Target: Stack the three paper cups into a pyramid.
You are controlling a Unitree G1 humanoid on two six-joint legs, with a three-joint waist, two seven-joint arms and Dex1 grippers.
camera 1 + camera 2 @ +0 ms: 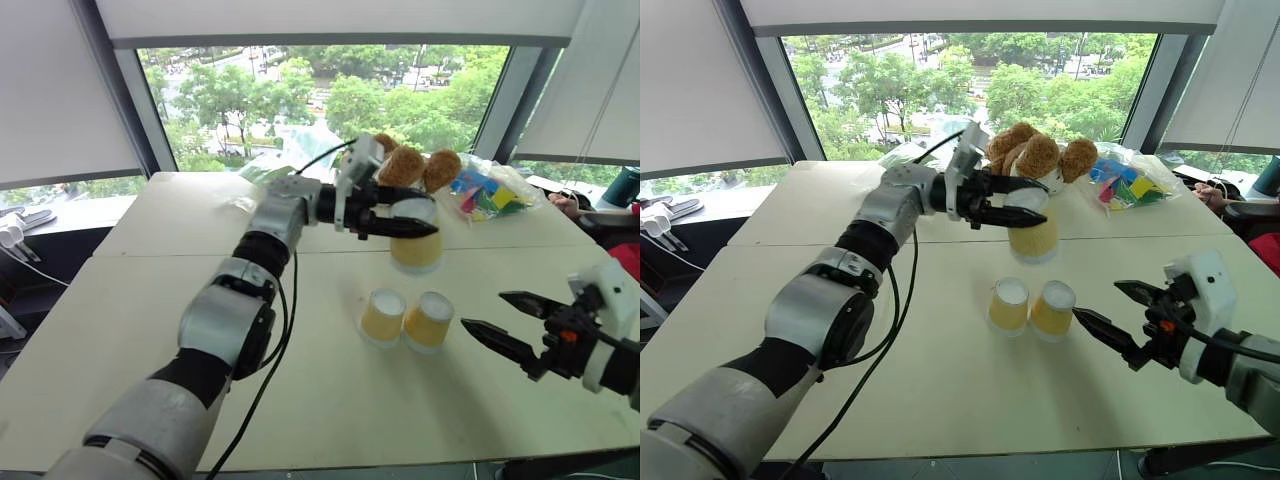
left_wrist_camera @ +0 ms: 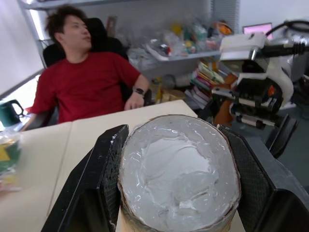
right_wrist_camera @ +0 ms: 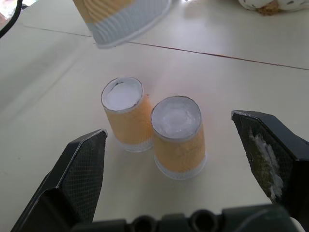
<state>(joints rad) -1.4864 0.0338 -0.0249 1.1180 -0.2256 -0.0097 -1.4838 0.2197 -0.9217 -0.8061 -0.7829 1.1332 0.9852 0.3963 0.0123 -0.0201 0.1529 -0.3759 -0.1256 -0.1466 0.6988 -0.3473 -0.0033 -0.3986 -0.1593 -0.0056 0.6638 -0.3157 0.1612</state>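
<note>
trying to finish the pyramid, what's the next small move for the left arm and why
Probably lower the held cup toward the two base cups. The left pincer grips it base-up, above and behind the pair, which stands inverted and touching on the table. The right pincer waits open beside them.

Three small tapered paper cups (image 3: 129, 116) show yellow-orange sides with white round bases and pale ribbed rims. The counter (image 1: 150, 330) is cream. Both black two-fingered claws (image 3: 178, 159) have cross-hatched inner pads.
</note>
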